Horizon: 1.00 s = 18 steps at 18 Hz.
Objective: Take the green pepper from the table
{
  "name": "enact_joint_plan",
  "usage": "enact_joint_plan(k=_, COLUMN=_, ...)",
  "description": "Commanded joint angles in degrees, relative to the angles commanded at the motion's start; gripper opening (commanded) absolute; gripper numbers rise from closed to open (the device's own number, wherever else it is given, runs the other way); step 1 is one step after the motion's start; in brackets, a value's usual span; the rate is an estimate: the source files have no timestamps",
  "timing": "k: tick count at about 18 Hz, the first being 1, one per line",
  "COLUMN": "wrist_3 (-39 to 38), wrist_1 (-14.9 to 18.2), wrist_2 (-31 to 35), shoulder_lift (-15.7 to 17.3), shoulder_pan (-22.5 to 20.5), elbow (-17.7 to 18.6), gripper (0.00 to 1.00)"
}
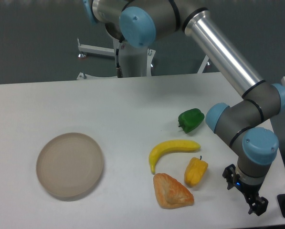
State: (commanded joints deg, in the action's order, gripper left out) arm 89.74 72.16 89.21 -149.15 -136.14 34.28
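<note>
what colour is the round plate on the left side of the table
The plate is a pale beige-grey, plain with no pattern, seen in the fixed camera view.

The green pepper [191, 119] was a glossy dark green on the plain white surface [85, 105]. The banana [173, 150] was bright yellow, the second pepper [195, 171] yellow-orange, the pastry [172, 191] golden brown, and the plate [69, 165] a pale beige. The arm [228, 52] was silver and grey with light-blue caps; the hand [255, 206] was black.

a beige plate [69, 165] lies well apart from a banana [173, 150], yellow-orange pepper [195, 171] and pastry [172, 191].
</note>
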Motion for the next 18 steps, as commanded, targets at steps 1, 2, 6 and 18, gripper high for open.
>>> enact_joint_plan(k=1, wrist_3=0.0, wrist_1=0.3, wrist_2=0.0, shoulder_lift=0.2, shoulder_pan=0.0, elbow=0.2, gripper=1.00)
enact_joint_plan(k=2, wrist_3=-0.2, wrist_1=0.4, wrist_2=0.0, shoulder_lift=0.9, shoulder_pan=0.0, elbow=0.9, gripper=1.00)
enact_joint_plan(k=6, wrist_3=-1.1, wrist_1=0.4, wrist_2=-0.1, shoulder_lift=5.1, shoulder_pan=-0.3, elbow=7.0, gripper=1.00)
enact_joint_plan(k=18, wrist_3=4.7, wrist_1=4.7, wrist_2=-2.9, shoulder_lift=23.5, shoulder_pan=-8.4, elbow=31.1, gripper=1.00)
